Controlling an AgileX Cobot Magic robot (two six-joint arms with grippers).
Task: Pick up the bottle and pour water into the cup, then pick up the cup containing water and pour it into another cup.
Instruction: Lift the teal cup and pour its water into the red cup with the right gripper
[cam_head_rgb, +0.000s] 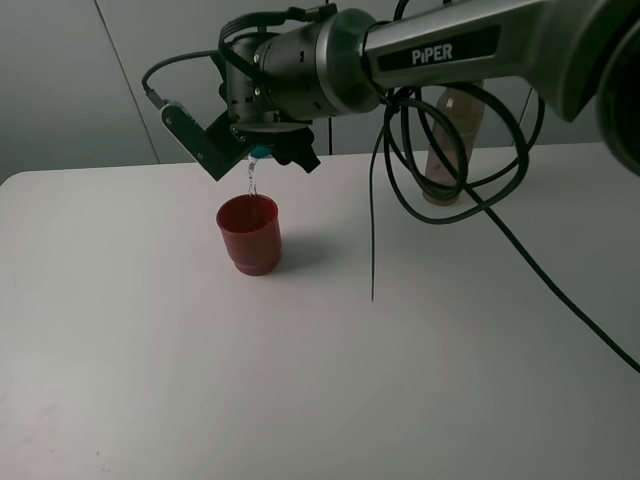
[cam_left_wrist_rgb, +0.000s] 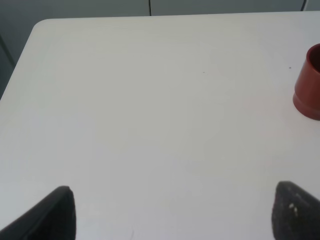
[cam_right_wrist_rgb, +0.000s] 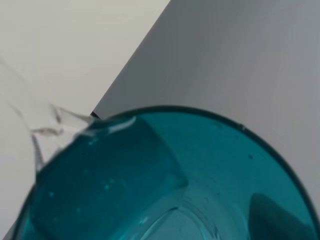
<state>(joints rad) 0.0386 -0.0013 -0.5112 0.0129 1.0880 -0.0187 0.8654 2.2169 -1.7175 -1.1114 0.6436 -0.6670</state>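
Observation:
My right gripper (cam_head_rgb: 268, 146) reaches across to the left and is shut on the teal cup (cam_head_rgb: 260, 153), tipped over above the red cup (cam_head_rgb: 249, 233). A thin stream of water (cam_head_rgb: 252, 180) falls from its rim into the red cup. The right wrist view is filled by the tilted teal cup (cam_right_wrist_rgb: 165, 180), with water spilling over its lip (cam_right_wrist_rgb: 45, 130). The smoky bottle (cam_head_rgb: 452, 140) stands upright at the back right, partly behind cables. In the left wrist view my left gripper (cam_left_wrist_rgb: 175, 212) is open over bare table, with the red cup (cam_left_wrist_rgb: 310, 82) off to one side.
Black cables (cam_head_rgb: 400, 180) hang in loops from the right arm over the white table (cam_head_rgb: 300, 380). One thin cable dangles close to the surface, right of the red cup. A grey wall backs the table.

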